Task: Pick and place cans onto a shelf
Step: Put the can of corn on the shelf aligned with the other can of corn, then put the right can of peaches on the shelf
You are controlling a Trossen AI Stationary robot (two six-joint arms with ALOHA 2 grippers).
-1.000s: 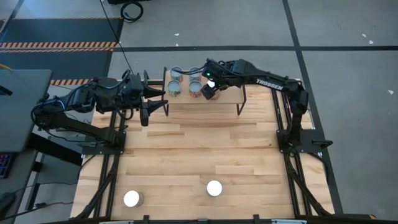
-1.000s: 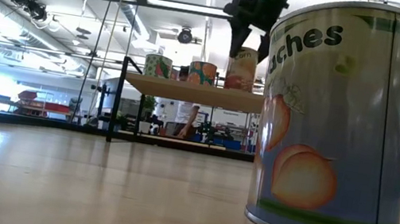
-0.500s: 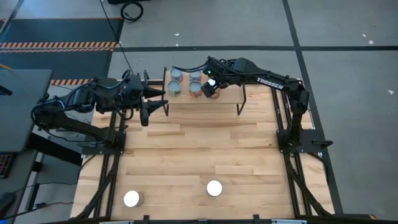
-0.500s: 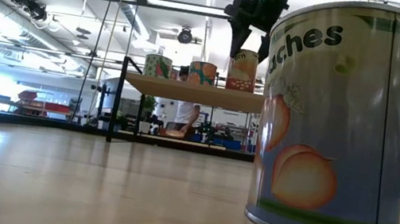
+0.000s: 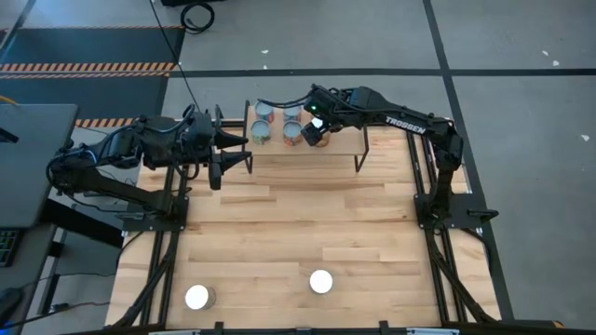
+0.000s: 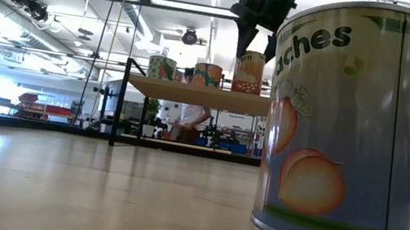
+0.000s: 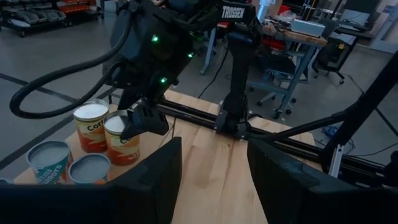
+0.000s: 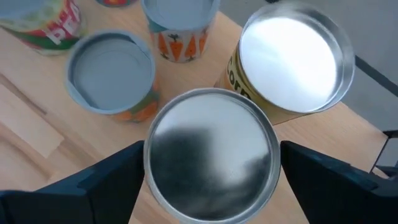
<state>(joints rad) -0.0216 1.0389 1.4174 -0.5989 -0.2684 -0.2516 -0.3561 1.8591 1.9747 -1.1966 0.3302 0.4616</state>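
Wooden slatted tabletop (image 5: 298,233) seen from above: the right gripper (image 5: 313,130) hangs over cans on the small light-wood shelf (image 5: 340,146); the left gripper (image 5: 233,151) waits nearby, half open and empty. Two white-lidded cans (image 5: 320,281) stand near the front edge. Right wrist view: wide-open fingers (image 8: 118,174) flank a silver-lidded can (image 8: 211,146), apparently not touching.

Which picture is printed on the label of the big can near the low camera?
Orange-pink peaches on a pale blue label of the large cylindrical tin can, with a green band near its base; the low view shows it best.
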